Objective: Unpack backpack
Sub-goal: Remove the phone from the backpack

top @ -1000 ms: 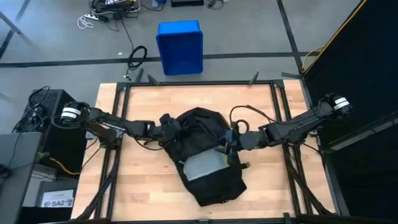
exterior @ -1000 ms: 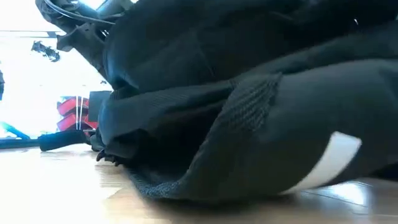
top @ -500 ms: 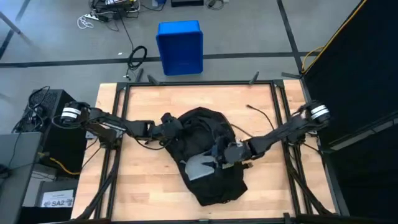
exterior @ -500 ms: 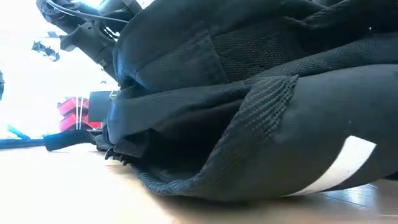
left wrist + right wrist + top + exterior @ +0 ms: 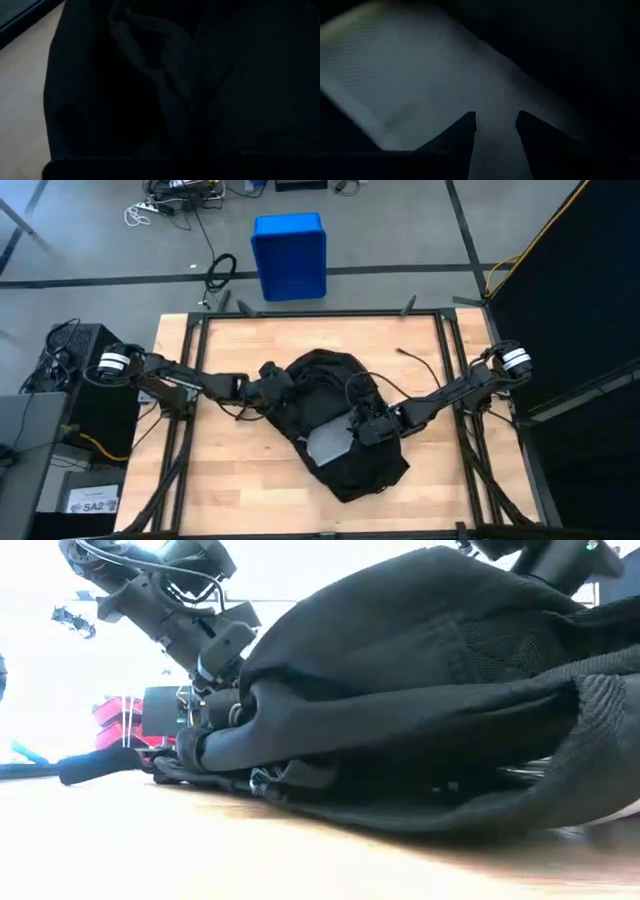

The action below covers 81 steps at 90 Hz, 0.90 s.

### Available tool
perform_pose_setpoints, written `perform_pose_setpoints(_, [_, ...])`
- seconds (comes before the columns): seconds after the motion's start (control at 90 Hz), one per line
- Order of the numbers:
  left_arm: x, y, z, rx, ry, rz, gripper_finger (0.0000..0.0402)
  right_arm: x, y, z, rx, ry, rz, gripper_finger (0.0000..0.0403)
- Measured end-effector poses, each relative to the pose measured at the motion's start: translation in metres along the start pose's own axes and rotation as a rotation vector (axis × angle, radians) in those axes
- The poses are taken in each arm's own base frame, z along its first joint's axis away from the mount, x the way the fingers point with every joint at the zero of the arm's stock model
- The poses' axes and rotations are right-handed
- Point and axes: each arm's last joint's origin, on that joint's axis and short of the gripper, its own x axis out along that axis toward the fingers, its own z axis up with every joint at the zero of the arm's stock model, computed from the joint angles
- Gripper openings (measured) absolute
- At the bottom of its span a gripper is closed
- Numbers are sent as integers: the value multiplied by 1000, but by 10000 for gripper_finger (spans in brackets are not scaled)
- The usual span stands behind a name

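Two tools work at the backpack (image 5: 335, 420), which lies in the middle of the wooden bench (image 5: 230, 480). The left tool (image 5: 272, 383) is at the backpack's left edge, against the black fabric; whether it is spread or pressed together cannot be told. The right tool (image 5: 495, 125) reaches in from the backpack's right side, fingers (image 5: 457, 137) slightly spread over a pale grey flat item (image 5: 328, 442) at the backpack's opening.

High view straight down on table (image 5: 220, 470); low view at tabletop level — both wrist views pressed close; all share backpack (image 5: 340, 405).
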Motion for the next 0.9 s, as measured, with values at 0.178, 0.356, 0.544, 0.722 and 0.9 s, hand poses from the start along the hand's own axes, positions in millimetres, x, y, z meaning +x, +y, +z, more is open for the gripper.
perform_pose_setpoints(0.178, [0, -1, 1, -6, -5, -29, 1, -13, 0, 6, 25, -132, -95, 128])
perform_pose_setpoints(0.356, [0, -1, 1, -7, -4, -37, 1, -11, -3, 15, 64, -205, -124, 139])
perform_pose_setpoints(0.544, [0, -1, 1, -6, -4, -39, 1, -6, -13, 20, 38, -201, -158, 183])
perform_pose_setpoints(0.722, [0, -1, 1, 8, -8, -40, 1, -3, -19, 24, 43, -195, -170, 240])
perform_pose_setpoints(0.9, [-4, 0, 5, 76, -29, 35, 1, 0, -24, 26, 51, -170, -162, 285])
